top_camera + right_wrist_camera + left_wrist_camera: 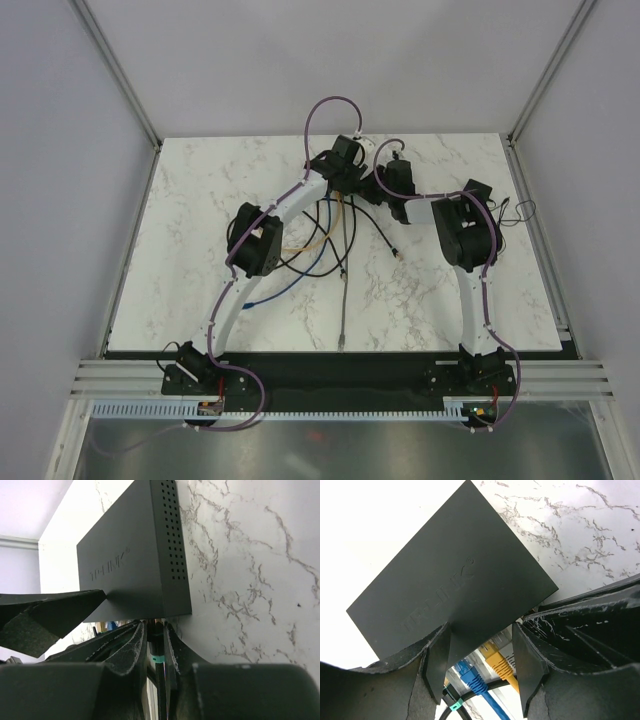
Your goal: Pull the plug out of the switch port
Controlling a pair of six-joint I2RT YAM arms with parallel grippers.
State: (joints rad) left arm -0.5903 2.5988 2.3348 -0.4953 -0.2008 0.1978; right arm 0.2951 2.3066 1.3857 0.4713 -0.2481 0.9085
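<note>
The switch [455, 575] lies flat on the white marbled desk [600, 540] directly ahead of both end effectors, logo side up, its port edge turned toward them and a perforated side wall showing in the right wrist view. The plug [155, 630] sits at that port edge, mostly hidden between the fingertips of the right end effector [155, 626]. Those fingers are drawn almost together around it, with only a thin gap between them, and its black cable [159, 680] with a green band runs back through that gap. The left end effector [481, 630] is spread wide and has hold of nothing I can make out. One of its fingertips [437, 650] overlaps the switch's top face and the other stands just off the switch's corner. Between these fingers a blue plug [470, 675] and a yellow plug [497, 662] sit side by side at the port edge. In the overhead view both end effectors meet at the far middle of the desk, with loose cables [330, 240] trailing back from them toward the arm bases.
</note>
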